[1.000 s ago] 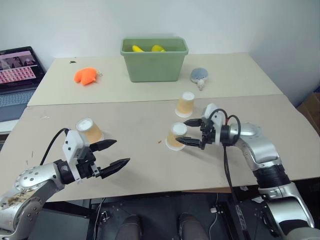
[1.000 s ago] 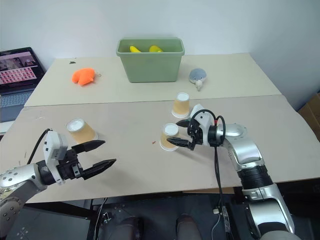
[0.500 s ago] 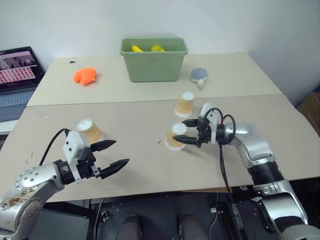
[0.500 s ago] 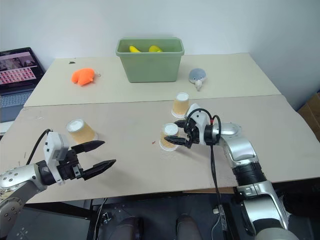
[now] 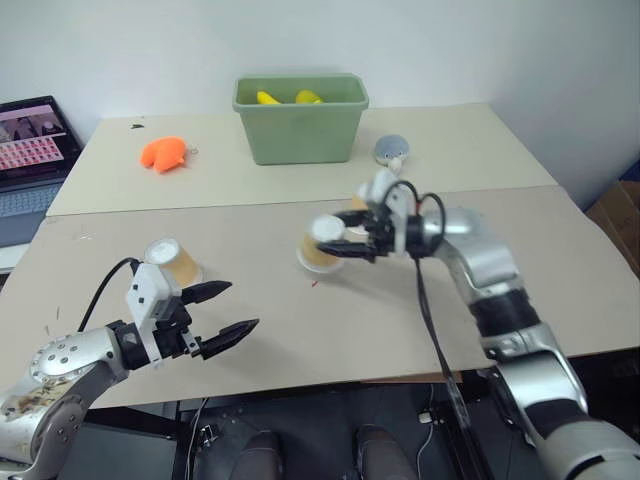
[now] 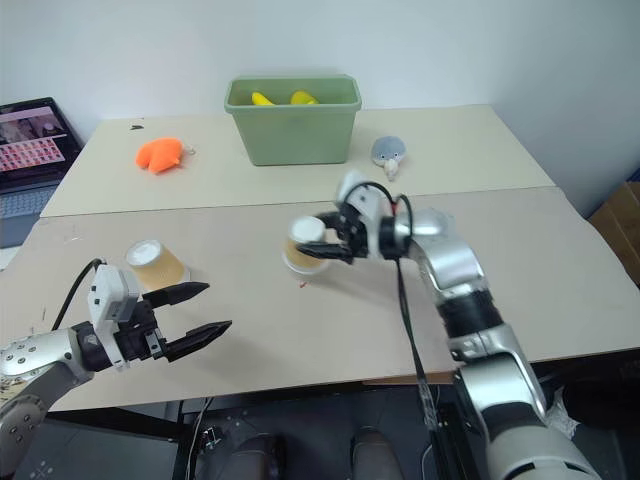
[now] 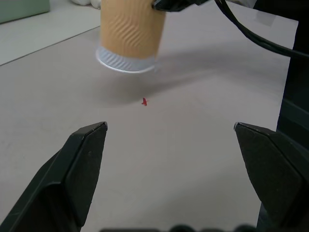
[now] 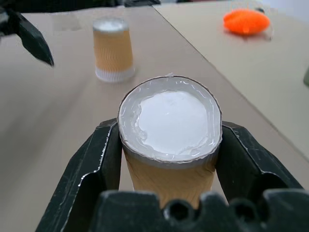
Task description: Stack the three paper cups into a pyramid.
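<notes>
My right gripper (image 5: 336, 243) is shut on one upside-down tan-orange paper cup (image 5: 320, 245), white base up, and holds it lifted above the middle of the near table. A second cup (image 5: 173, 262) stands upside down at the near left. Just in front of it my left gripper (image 5: 232, 312) hovers open with nothing between its fingers. The third cup (image 5: 354, 206) is mostly hidden behind my right hand. From the right wrist the held cup (image 8: 170, 121) sits between both fingers, with the left-side cup (image 8: 112, 48) beyond it.
A green bin (image 5: 300, 135) holding yellow items stands at the back centre. An orange toy (image 5: 162, 153) lies at the back left, a grey-blue plush (image 5: 390, 150) right of the bin. A laptop (image 5: 30, 135) sits off the far left. A small red mark (image 5: 314, 283) is on the table.
My right gripper closed on the centre cup, lifted it off the table and carried it left. The left gripper stayed where it was, open. The camera shifted slightly.
</notes>
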